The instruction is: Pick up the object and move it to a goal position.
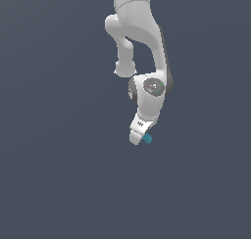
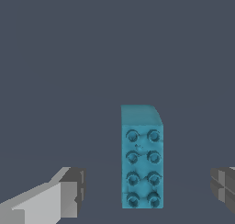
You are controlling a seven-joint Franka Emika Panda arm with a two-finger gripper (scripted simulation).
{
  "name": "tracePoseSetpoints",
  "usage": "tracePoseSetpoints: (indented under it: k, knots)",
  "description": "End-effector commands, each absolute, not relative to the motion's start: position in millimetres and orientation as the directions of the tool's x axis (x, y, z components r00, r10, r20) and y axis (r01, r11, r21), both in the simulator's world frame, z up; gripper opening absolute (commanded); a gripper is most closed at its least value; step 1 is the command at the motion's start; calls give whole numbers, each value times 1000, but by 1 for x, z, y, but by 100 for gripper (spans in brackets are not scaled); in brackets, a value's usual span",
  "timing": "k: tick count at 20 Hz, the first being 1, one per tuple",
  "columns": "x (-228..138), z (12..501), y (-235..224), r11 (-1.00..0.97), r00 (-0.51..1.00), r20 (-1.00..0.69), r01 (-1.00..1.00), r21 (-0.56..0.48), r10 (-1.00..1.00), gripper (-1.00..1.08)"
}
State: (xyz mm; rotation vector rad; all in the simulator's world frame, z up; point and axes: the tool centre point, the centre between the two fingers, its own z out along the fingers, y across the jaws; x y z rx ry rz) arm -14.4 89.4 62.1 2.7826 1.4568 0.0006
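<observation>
While spread apart, fingers (image 2: 71,191) flank block (image 2: 141,159) untouched | block: teal oblong, eight studs, matte.

Teal-blue block (image 2: 142,165): 1, its face bearing 8 round studs in 2 columns of 4. White arm: 1. Gripper (image 2: 147,191): 1, with 2 fingers (image 2: 69,191), one apparently only partly in frame.

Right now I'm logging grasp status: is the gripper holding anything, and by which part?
Nothing is held. The teal studded block sits between the open gripper fingers, with clear gaps on both sides.
</observation>
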Motion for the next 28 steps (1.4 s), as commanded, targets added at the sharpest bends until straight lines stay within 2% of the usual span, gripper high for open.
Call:
tracePoseSetpoints:
  k: [1, 11, 12, 28]
  knots:
    - [-15, 51, 90, -568, 568, -1, 823, 0, 823, 100]
    - [-15, 22, 90, -566, 566, 0, 824, 0, 824, 100]
    - [-15, 22, 90, -566, 566, 0, 824, 0, 824, -100]
    - [-16, 31, 86, -566, 566, 0, 824, 1, 824, -100]
